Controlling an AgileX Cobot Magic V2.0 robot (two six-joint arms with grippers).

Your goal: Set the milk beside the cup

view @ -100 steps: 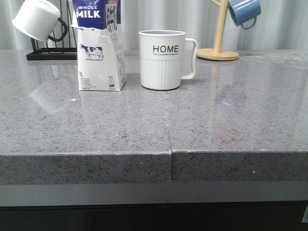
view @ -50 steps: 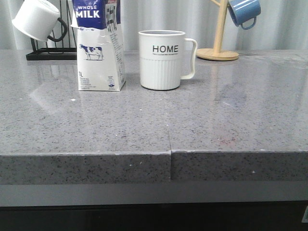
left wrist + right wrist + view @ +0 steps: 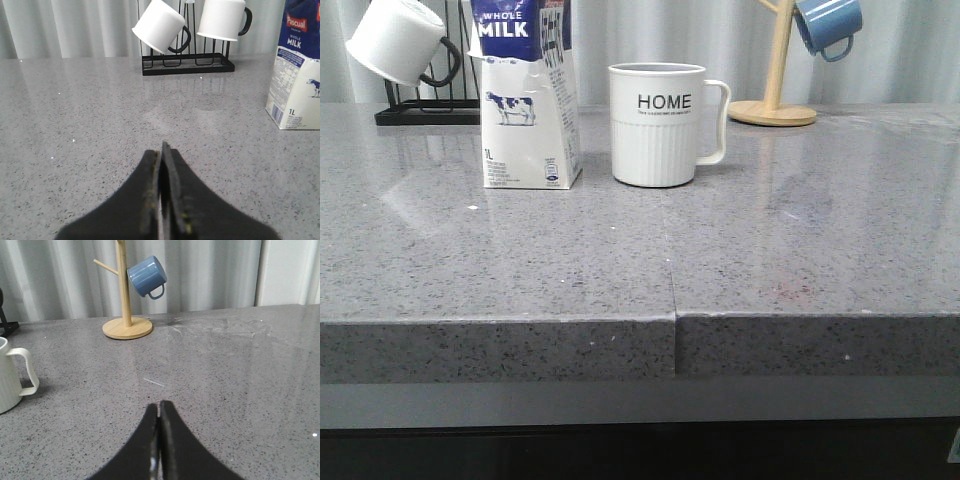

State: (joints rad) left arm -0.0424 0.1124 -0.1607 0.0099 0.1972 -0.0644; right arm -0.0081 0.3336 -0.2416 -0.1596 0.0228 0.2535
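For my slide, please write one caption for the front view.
Milk carton standing upright just left of the HOME mug on the grey counter, a narrow gap between them.

Desk (image 3: 800,250): grey speckled stone, glossy, with a seam running front to back near the middle of its front edge. Back left: black wire rack (image 3: 187,64) standing on the desk, two white mugs with black handles hung on it, one tilted (image 3: 159,26), one nearly upright (image 3: 221,19). Back right: wooden mug tree (image 3: 125,315) on a round base, a blue mug (image 3: 146,276) hanging from one peg. Behind everything, a pale pleated curtain (image 3: 210,275).
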